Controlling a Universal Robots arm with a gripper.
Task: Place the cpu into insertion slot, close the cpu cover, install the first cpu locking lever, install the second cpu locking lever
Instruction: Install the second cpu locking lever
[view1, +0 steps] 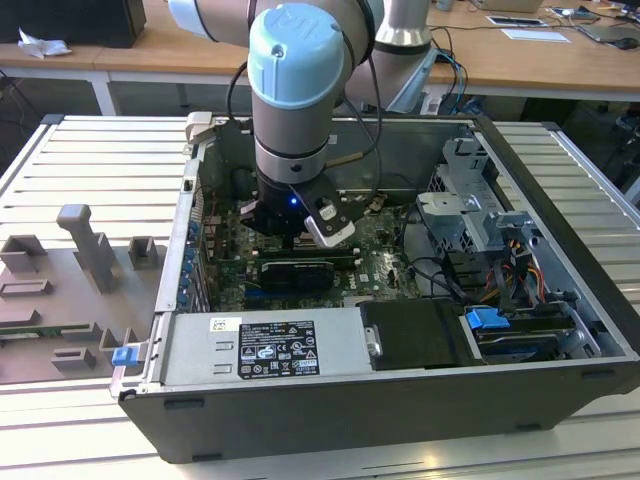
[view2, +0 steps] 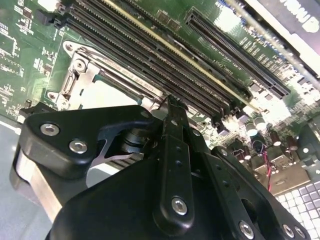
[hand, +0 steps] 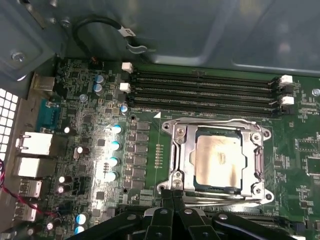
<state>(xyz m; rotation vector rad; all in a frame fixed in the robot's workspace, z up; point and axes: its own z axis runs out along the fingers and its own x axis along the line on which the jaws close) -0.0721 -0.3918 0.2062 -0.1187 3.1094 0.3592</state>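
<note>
The hand (hand: 172, 197) is seen low over the green board with its fingers (hand: 165, 200) drawn together on nothing, their tips at the near rim of the insertion slot (hand: 175, 172). Just beyond them, the cpu (hand: 218, 159) is seated in that slot, framed by the lowered cpu cover (hand: 181, 150). Farther back, the memory slots (hand: 200, 90) are ranged parallel.
</note>
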